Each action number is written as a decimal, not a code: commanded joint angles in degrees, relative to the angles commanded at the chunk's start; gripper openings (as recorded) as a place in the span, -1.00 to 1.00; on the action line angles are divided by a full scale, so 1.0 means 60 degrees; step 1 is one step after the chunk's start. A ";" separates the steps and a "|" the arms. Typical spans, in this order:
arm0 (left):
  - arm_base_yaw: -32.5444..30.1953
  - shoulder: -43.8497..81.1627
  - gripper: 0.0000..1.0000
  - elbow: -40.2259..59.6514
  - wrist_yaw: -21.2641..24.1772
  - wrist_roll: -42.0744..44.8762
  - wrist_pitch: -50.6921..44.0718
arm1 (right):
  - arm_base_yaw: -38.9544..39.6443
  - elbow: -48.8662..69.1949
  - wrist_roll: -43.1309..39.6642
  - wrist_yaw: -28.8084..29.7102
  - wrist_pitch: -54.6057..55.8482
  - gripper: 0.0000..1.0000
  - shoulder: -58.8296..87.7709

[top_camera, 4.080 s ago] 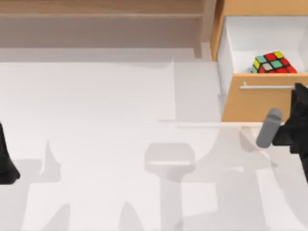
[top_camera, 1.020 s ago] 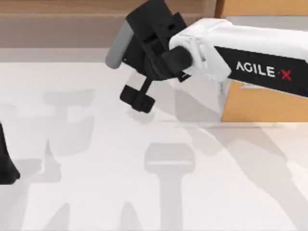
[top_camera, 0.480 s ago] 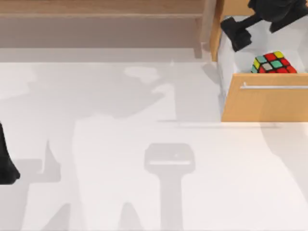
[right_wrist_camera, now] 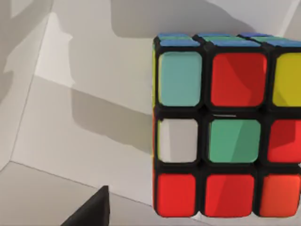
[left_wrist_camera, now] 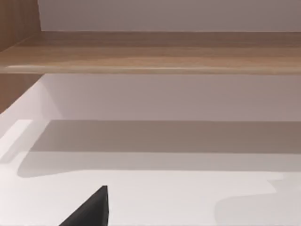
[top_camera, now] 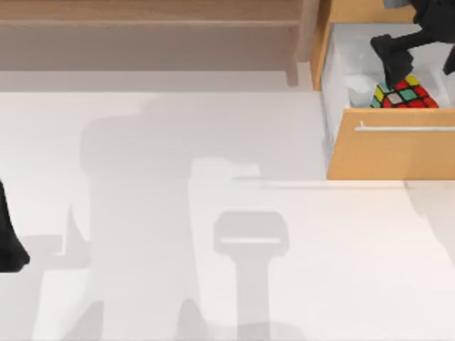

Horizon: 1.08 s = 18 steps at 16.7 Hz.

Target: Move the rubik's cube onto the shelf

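Far right, inside open drawer [top_camera: 341, 64], rubik's cube [top_camera: 405, 93] sits; our right end effector [top_camera: 399, 60] hovers above, finger spread unclear. Risk: we clip drawer wall, nudging cube. Left end effector [top_camera: 11, 245] parked near-left.

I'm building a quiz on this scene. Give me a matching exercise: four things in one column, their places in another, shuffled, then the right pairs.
Things:
1. rubik's cube
2. shelf
3. left pincer
4. right pincer

Places:
A. at the table's left edge, parked
B. along the far side, left of the cabinet
C. inside the open drawer
D. just above the cube, over the drawer

Pairs: 1-C, 2-B, 3-A, 4-D
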 joint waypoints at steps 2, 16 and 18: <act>0.0000 0.0000 1.00 0.0000 0.0000 0.0000 0.0000 | 0.0026 -0.0014 -0.0012 0.0019 0.0017 1.00 -0.0016; 0.0000 0.0000 1.00 0.0000 0.0000 0.0000 0.0000 | 0.0051 -0.2035 0.0052 0.0007 0.2164 0.85 0.0129; 0.0000 0.0000 1.00 0.0000 0.0000 0.0000 0.0000 | 0.0051 -0.2035 0.0052 0.0007 0.2164 0.55 0.0129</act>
